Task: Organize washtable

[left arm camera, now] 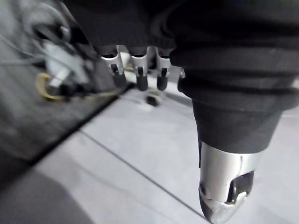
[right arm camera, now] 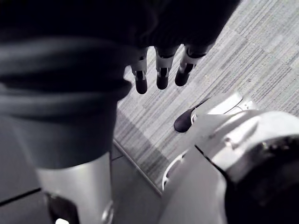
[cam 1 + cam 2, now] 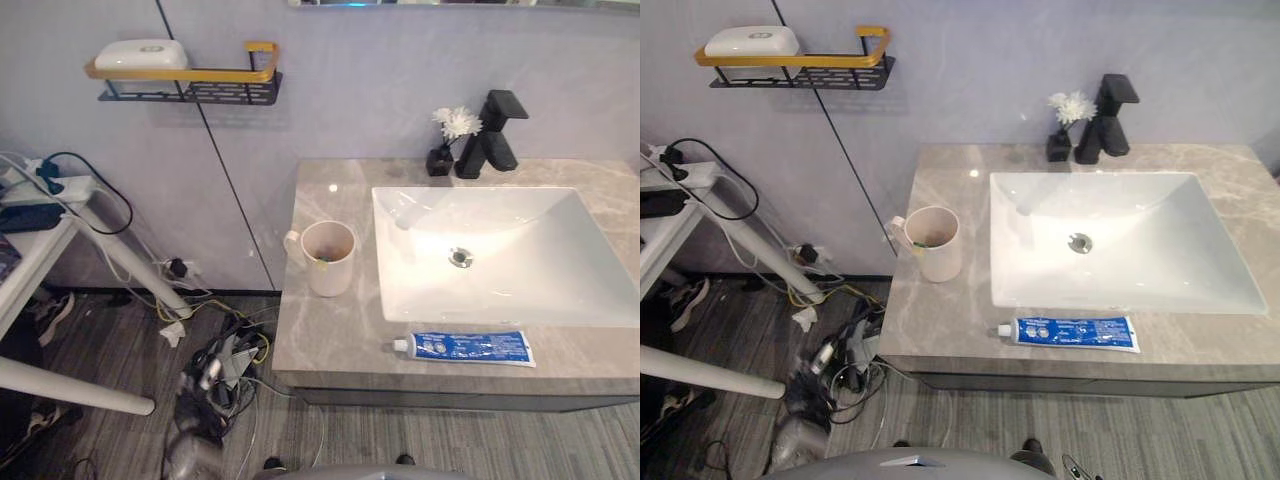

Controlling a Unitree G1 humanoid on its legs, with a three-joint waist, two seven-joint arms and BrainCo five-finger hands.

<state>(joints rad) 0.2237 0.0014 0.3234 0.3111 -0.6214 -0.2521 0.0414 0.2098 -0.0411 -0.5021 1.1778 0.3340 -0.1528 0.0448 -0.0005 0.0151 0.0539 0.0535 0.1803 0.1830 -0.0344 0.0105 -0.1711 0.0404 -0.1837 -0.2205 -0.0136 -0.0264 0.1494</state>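
The left hand (image 1: 140,74) is swinging and the right hand (image 2: 161,74) hanging, both empty; gripping the toothpaste tube (image 3: 465,347) mid-body is looking wisest.

Bathroom mock-up: washbasin (image 3: 520,275), black faucet (image 3: 490,135), soap shelf (image 3: 185,73); floor cable tangle (image 3: 225,365).

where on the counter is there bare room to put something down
Back left corner of the counter, between mug and vase, is bare; so is the front left, between mug and toothpaste. Crowded behind the basin by vase and faucet.

Cup (image 3: 328,257) on counter (image 3: 320,335) left of sink (image 3: 520,285), toothpaste tube (image 3: 465,347) before it, faucet (image 3: 490,135) behind, vase (image 3: 440,160) beside faucet.
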